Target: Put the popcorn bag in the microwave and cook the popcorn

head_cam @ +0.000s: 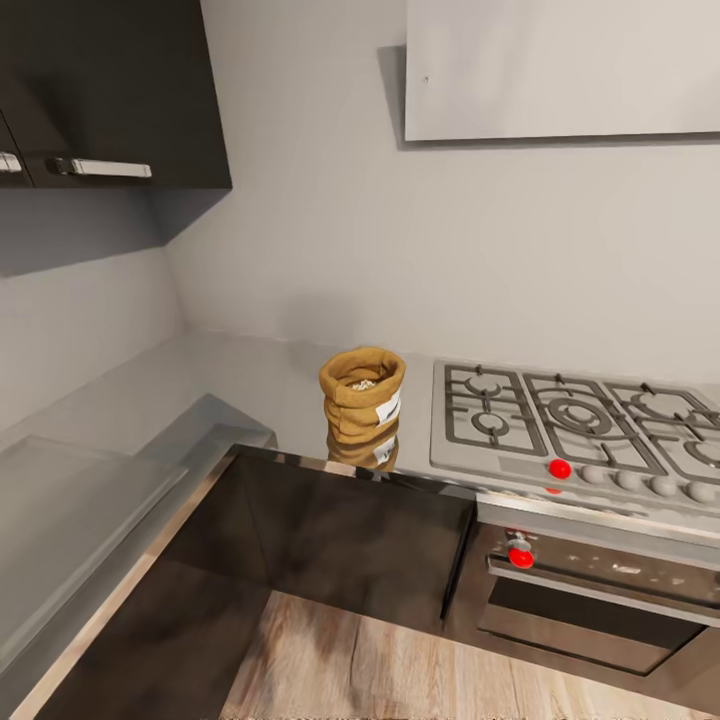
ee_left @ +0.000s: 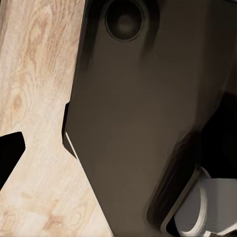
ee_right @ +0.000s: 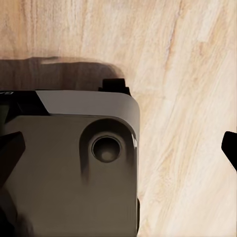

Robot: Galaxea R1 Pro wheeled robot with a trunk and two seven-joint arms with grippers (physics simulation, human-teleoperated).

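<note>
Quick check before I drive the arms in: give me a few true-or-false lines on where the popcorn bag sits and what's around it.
1. The popcorn bag stands upright on the countertop. True.
2. The bag is on the hob. False: it stands beside the hob, on the side nearer the red knob.
3. The bag's mouth is open, with pale popcorn inside. True.
4. A hand grips the bag. False: nothing touches it.

**Right wrist: robot base over wood floor**

A dark grey rounded housing point(ee_right: 74, 168) of the robot, with a round recessed socket point(ee_right: 106, 148), sits above pale wood-grain floor point(ee_right: 182, 98). Dark pincer fingertips point(ee_right: 230, 148) intrude at opposite edges, set wide apart.
</note>
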